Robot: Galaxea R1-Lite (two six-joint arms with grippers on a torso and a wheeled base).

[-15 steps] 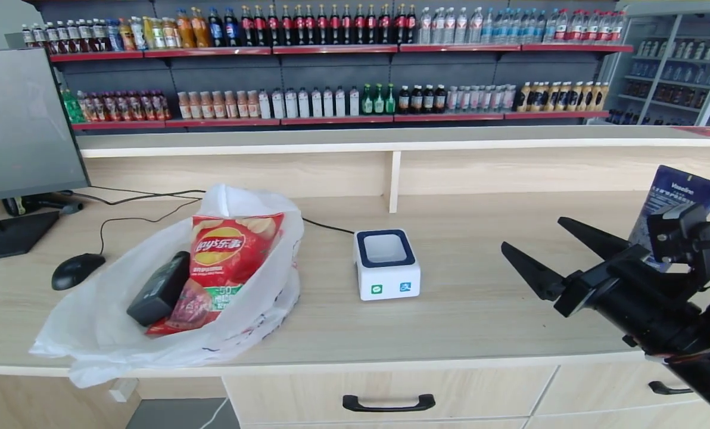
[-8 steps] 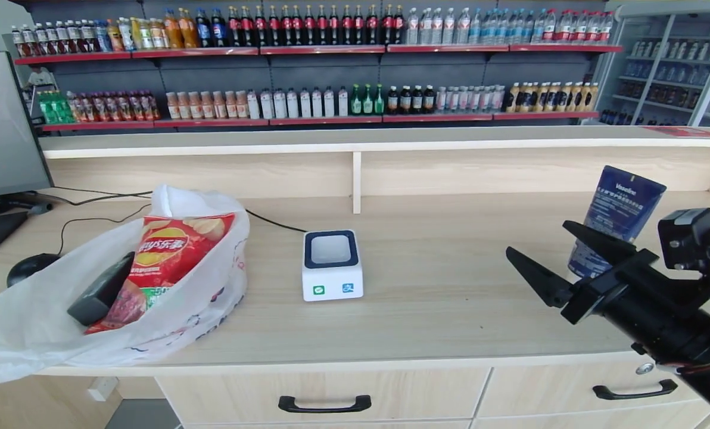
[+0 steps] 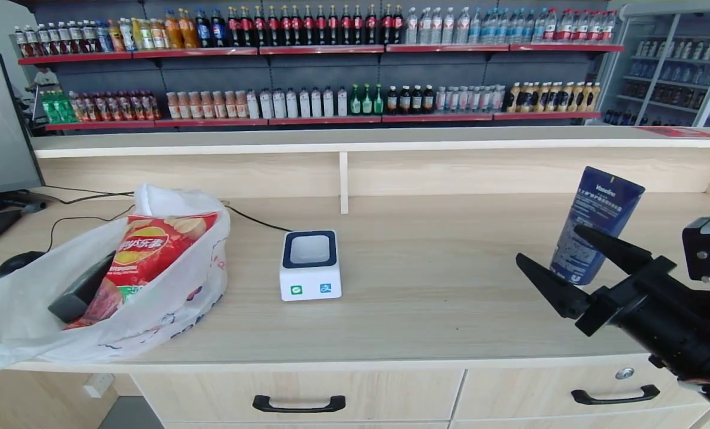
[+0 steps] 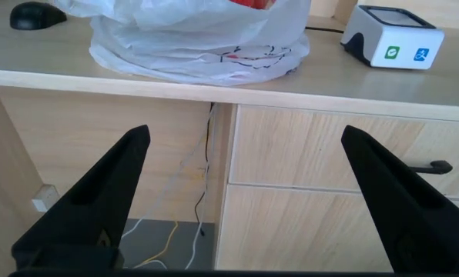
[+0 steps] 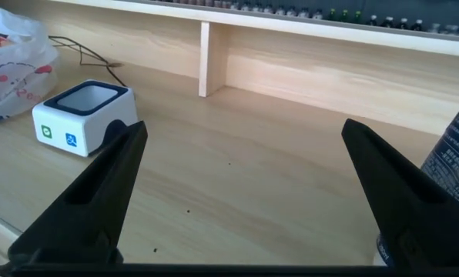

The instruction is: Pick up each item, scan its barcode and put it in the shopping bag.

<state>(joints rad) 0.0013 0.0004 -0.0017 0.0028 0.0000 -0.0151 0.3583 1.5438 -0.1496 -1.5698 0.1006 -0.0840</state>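
Now the right gripper [image 3: 547, 242] is hovering, fingers wide apart, near the standing tube [image 3: 599, 202], likely readying a grasp; the left gripper [image 4: 245, 135] is hanging idle, fingers apart

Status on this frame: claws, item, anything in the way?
Right claw open beside standing blue lotion tube, no grip. Left claw open, in front of counter edge. Chip bag in shopping bag; scanner between bag and tube.
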